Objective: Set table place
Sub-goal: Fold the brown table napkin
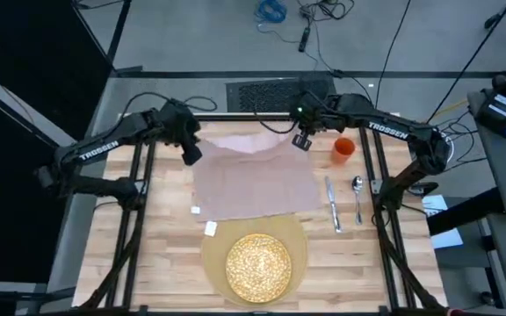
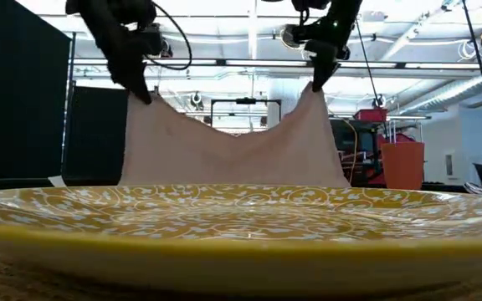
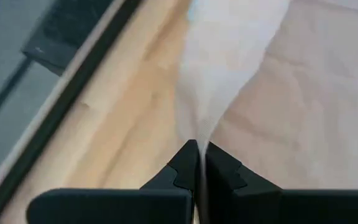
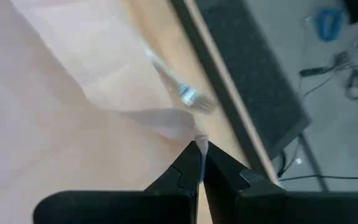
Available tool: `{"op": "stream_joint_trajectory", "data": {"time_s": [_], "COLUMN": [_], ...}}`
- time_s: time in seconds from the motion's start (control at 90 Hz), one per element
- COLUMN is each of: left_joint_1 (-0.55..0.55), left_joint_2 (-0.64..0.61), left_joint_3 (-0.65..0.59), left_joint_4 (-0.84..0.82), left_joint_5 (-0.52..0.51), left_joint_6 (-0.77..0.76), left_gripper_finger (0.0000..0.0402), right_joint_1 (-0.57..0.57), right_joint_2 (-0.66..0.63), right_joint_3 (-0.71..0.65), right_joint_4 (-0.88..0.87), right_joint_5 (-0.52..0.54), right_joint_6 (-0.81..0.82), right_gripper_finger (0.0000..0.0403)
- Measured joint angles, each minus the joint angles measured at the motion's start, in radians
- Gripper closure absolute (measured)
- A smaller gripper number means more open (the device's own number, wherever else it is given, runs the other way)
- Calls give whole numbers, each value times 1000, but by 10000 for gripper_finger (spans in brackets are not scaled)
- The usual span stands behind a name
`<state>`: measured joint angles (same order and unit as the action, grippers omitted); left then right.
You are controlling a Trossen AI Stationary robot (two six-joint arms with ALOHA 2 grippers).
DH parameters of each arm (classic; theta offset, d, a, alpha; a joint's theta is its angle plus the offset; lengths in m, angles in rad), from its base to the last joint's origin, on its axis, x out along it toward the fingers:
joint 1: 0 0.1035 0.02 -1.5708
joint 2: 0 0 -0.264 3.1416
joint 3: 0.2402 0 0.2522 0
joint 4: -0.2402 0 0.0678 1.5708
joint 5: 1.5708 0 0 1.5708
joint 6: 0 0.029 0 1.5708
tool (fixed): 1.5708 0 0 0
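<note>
Two robot arms lift a beige cloth napkin by its far corners above the light wooden table, the left gripper pinching the far-left corner and the right gripper the far-right one. Each wrist view shows its own dark fingers pressed tight together with only a thin fold of cloth caught between them, a detail the overhead camera cannot resolve. From table height, the napkin hangs like a sagging curtain between the two raised grippers, its lower edge hidden behind the rim of the yellow patterned plate that fills the foreground; the overhead view instead shows the near part of the cloth lying flat on the wood. That plate sits on a round tan placemat at the table's near edge. To the right of the napkin lie a knife and a spoon side by side, with an orange cup just beyond them. Only the right wrist view reveals a fork lying half under the lifted cloth near the far edge.
</note>
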<state>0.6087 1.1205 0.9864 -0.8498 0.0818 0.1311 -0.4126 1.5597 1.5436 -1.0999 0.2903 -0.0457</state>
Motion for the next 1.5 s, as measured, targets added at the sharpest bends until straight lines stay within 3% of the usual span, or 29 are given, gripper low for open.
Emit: {"op": "stream_joint_trajectory", "data": {"time_s": [0.222, 0.678, 1.167, 1.5], "left_joint_1": [-57, -224, -419, -502], "left_joint_2": [-73, -89, -89, -80], "left_joint_3": [-83, -264, -283, -283], "left_joint_4": [-9, 59, 101, 140], "left_joint_5": [106, 129, 206, 155], "left_joint_6": [-83, -264, -392, -448], "left_gripper_finger": [402, 402, 402, 402], "right_joint_1": [31, 110, 242, 328], "right_joint_2": [-1, 0, 0, 0], "right_joint_3": [-60, -369, -380, -380], "right_joint_4": [-31, 110, 33, 17], "right_joint_5": [-87, -196, -380, -393], "right_joint_6": [72, 205, 310, 369], "right_gripper_finger": [403, 403, 403, 403]}}
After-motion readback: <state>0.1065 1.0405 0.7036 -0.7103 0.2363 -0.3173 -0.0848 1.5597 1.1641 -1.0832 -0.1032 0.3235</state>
